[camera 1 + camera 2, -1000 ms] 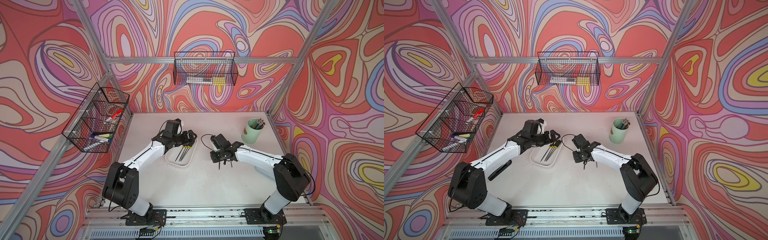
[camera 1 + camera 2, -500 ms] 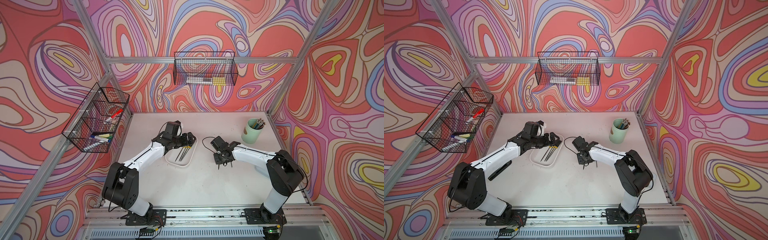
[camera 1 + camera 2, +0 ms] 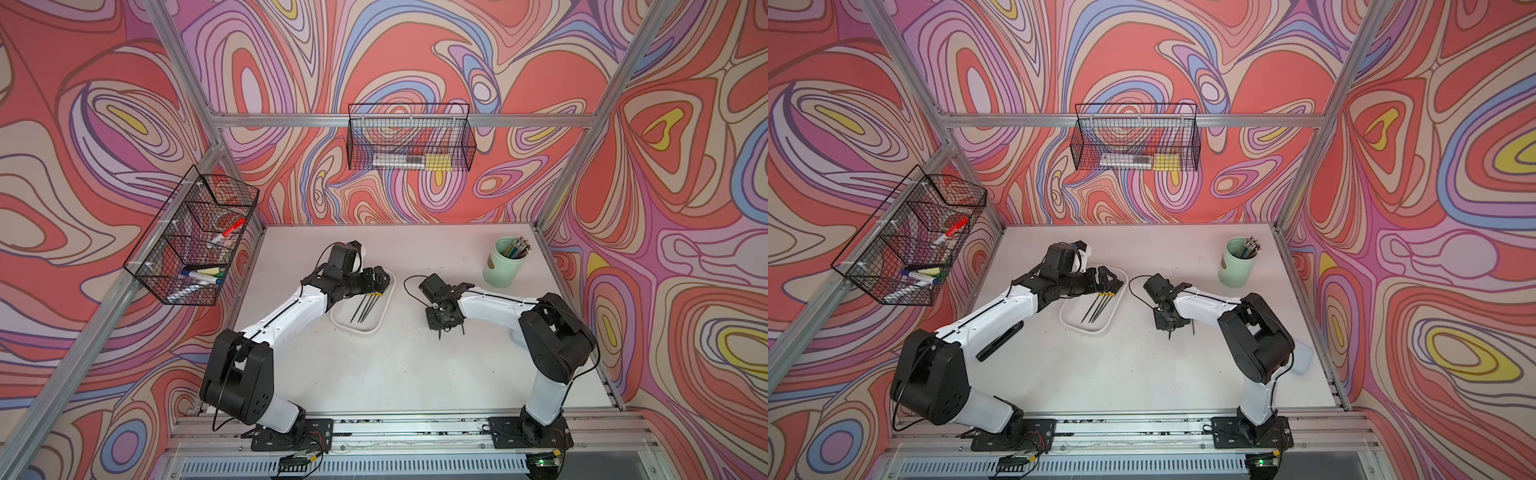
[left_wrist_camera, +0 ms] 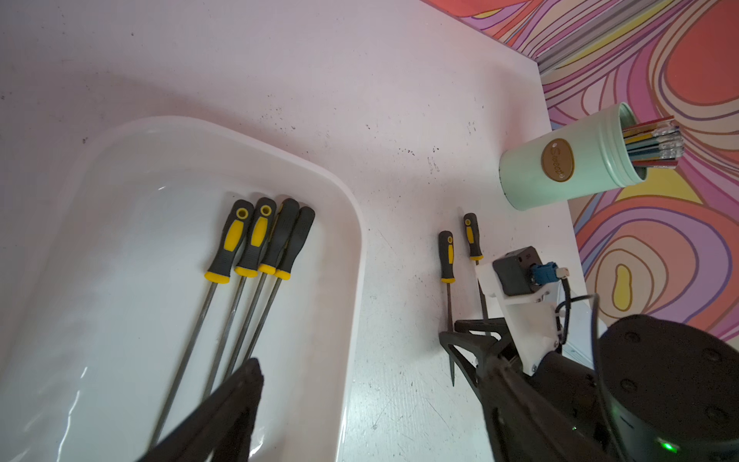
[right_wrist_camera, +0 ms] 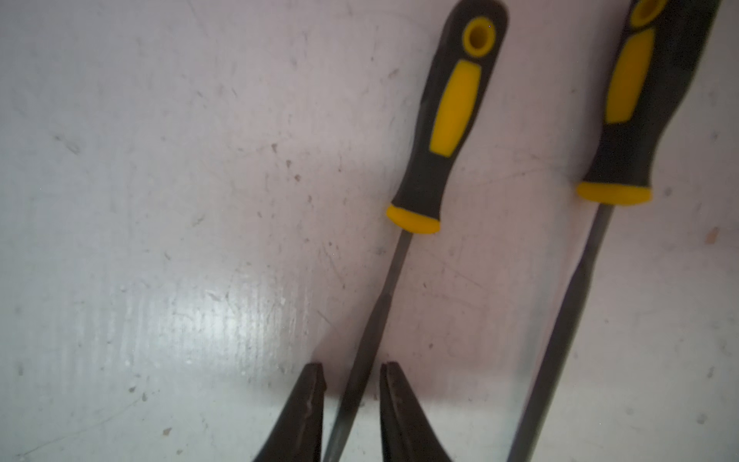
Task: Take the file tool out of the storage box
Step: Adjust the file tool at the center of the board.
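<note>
A white tabletop [image 3: 374, 374] sits inside walls of red, pink and purple swirls; a shallow white tray [image 3: 344, 312] lies flat on it between the 2 arms, and every place here is told from that tray. 4 files [image 4: 256, 240] with black and yellow handles lie side by side on the tray's floor, handles touching at its far end, shafts running toward its near end. The left gripper [image 3: 379, 280] hangs over the tray's far end, above those handles; its jaws are spread wide and hold nothing. 2 more files [image 4: 446, 256] lie on the bare tabletop just beside the tray's right side, outside its rim, roughly parallel and a little apart. The right gripper [image 3: 441, 326] points down at them; in the right wrist view its jaws are parted only a little, 1 on each side of the shaft of the file nearer the tray, with a thin gap on both sides, so not pinching it. A green cup [image 3: 505, 266] of pencils stands well to the tray's right; 2 black wire baskets [image 3: 409, 141] hang on the walls, 1 beyond the tray's far end, 1 to its left.
</note>
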